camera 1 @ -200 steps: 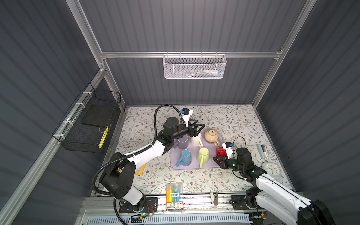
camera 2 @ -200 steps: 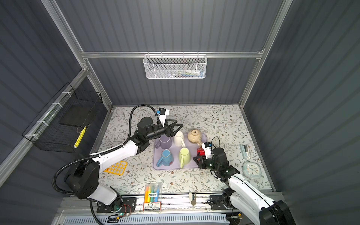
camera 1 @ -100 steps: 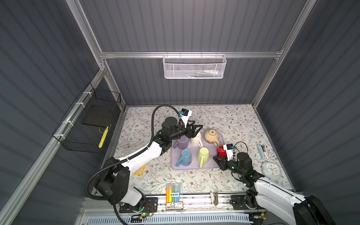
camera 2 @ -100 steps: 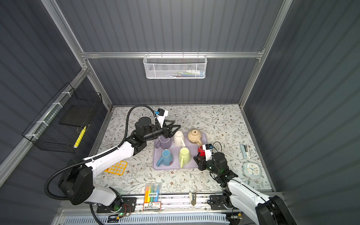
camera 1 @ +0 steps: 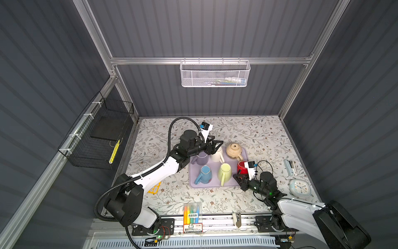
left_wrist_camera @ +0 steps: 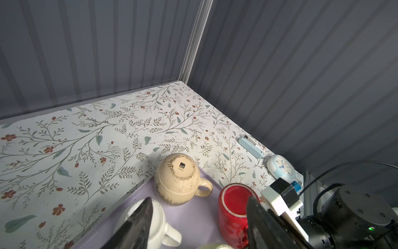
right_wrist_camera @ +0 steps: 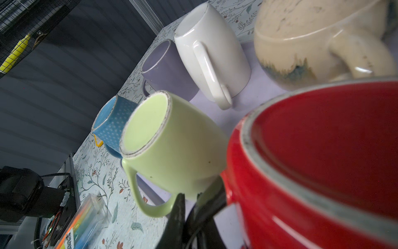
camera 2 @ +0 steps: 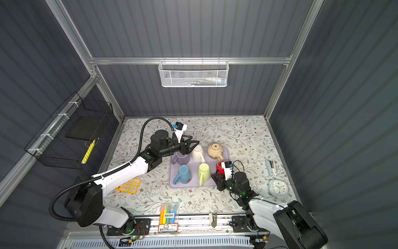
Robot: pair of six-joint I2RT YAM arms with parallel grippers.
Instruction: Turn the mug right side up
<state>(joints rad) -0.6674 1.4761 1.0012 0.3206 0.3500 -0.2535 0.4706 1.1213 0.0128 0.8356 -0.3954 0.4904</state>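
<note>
Black fingers of the right gripper (right_wrist_camera: 189, 207) are seen pressed together; whether anything is pinched cannot be told. Just beside them the red mug (right_wrist_camera: 312, 161) is stood base up, at a corner of the lilac tray (camera 1: 193, 183). A green mug (right_wrist_camera: 172, 146) is set inverted close by. Farther off, the left gripper (left_wrist_camera: 199, 199) is held spread over a white mug (left_wrist_camera: 159, 222), likewise inverted.

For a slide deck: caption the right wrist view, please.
Shut right gripper close to the upside-down red mug and green mug on the lilac tray.
</note>
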